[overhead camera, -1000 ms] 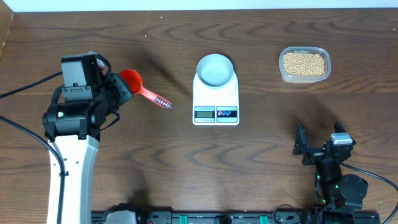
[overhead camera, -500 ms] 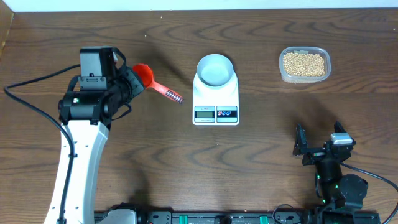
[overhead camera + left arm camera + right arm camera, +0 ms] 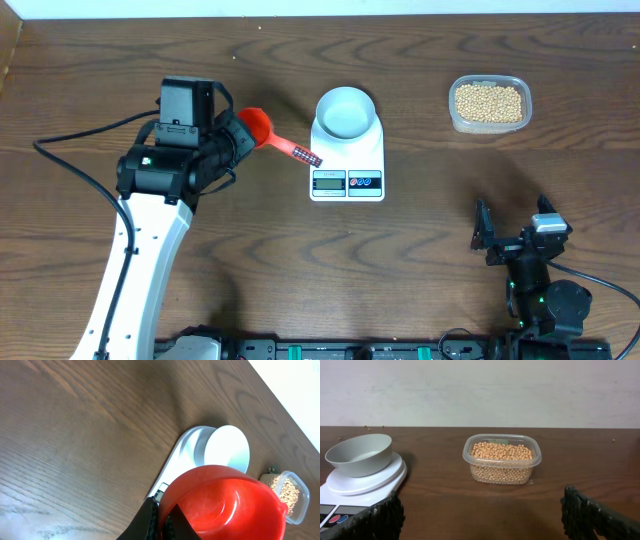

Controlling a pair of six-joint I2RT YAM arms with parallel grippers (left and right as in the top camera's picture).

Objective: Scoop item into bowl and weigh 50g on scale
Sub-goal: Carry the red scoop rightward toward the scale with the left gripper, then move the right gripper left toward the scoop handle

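Note:
My left gripper (image 3: pixel 243 138) is shut on the rim of a red scoop (image 3: pixel 258 126) and holds it just left of the white scale (image 3: pixel 347 160); the scoop's handle (image 3: pixel 302 153) points toward the scale. The scoop (image 3: pixel 225 505) is empty in the left wrist view. The pale bowl (image 3: pixel 346 111) stands empty on the scale, also seen in the right wrist view (image 3: pixel 359 454). The tan beans (image 3: pixel 488 102) fill a clear plastic container (image 3: pixel 455 118) at the back right, shown in the right wrist view (image 3: pixel 501 459). My right gripper (image 3: pixel 512 240) is open and empty near the front right.
Cables trail from the left arm across the left side of the table (image 3: pixel 70 140). The table's far edge meets a white wall (image 3: pixel 480 390). The scale's display and buttons (image 3: pixel 346 181) face the front.
My left arm has carried the red scoop to the right, from the left part of the table to just beside the scale. The right arm has not moved.

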